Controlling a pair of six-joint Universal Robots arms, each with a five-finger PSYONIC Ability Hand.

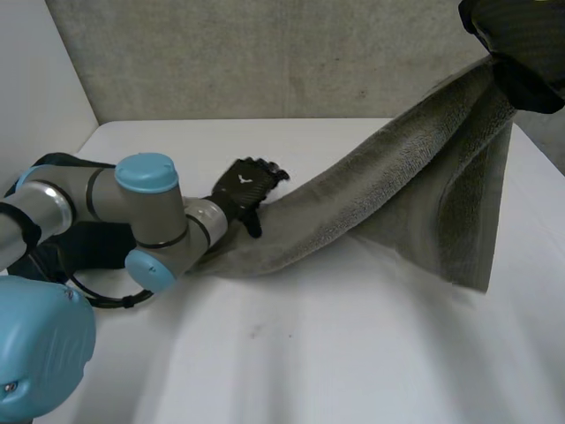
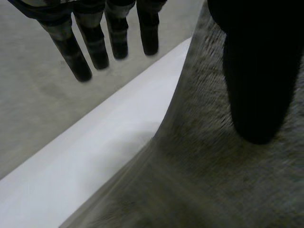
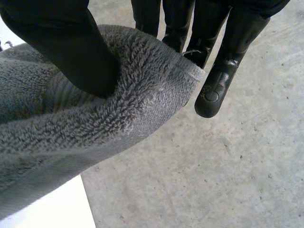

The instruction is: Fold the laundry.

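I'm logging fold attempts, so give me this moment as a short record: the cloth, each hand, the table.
cloth: grey towel, stretched between the hands, one end raised, the other low on the table
right hand: pinches the towel's raised end, thumb on top
left hand: at the towel's low end, thumb over the pile, fingers straight and off the cloth
table: white table, with the towel's low end lying on it

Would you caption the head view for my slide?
Right hand holds the grey towel high by one end; left hand moves over its low end.
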